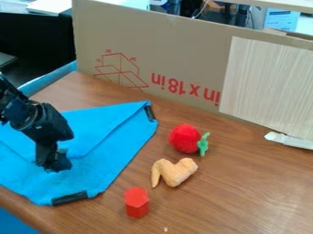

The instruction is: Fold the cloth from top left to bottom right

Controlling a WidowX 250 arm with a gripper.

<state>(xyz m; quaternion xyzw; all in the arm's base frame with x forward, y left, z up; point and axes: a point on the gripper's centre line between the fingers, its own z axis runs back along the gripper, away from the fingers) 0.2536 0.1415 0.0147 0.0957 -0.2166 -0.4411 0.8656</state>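
Observation:
The black gripper (54,165) hangs at the left of the view, low over the blue cloth (101,164). Its fingertips are at or just above the cloth; contact cannot be made out. The cloth lies at the left of the wooden table, with a fold line running diagonally across it and a layer lying over its upper part. One black clip-like piece sits on its upper right corner, another on its lower edge. The arm hides part of the cloth's left side.
Right of the cloth lie a red toy fruit with a green stem (185,138), a tan toy chicken wing (174,172) and a red hexagonal block (136,202). A cardboard wall (177,55) stands along the table's back, with a white piece (289,140) near its right end.

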